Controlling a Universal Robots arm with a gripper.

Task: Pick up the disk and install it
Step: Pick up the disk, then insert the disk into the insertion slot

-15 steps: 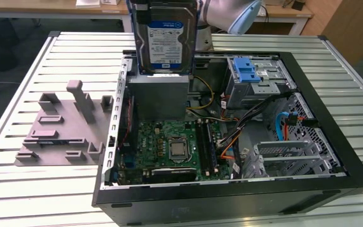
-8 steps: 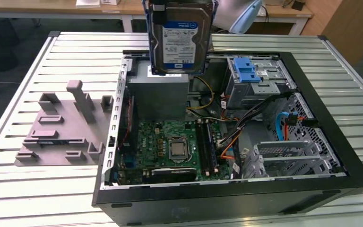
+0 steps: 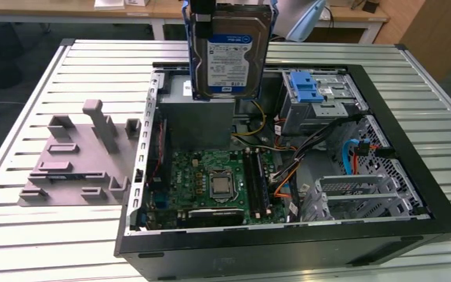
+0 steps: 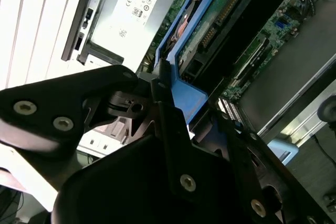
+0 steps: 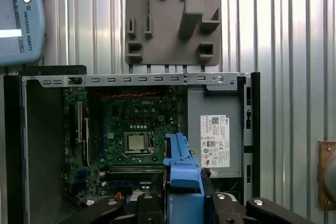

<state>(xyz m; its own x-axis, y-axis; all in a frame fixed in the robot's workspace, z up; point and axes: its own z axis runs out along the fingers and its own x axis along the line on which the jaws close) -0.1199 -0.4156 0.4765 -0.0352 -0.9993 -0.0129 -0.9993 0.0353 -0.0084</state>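
Above the open case (image 3: 288, 247), the gripper (image 5: 184, 203) is clamped on the disk (image 3: 229, 56) by its blue frame. The disk hangs upright, clear of the drive bay (image 3: 319, 100). Pickup appears complete; installation remains.

The disk (image 3: 229, 56) hangs over the case (image 3: 288, 241), seemingly above its power supply (image 3: 198, 123); the stand (image 3: 69, 164) lies beside the case.

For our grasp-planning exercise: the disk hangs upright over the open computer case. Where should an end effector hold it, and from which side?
Grip the blue carrier frame at the disk's top edge, from above. The disk stands on edge, so that thin end suits a pinch; the end effector holds it there.
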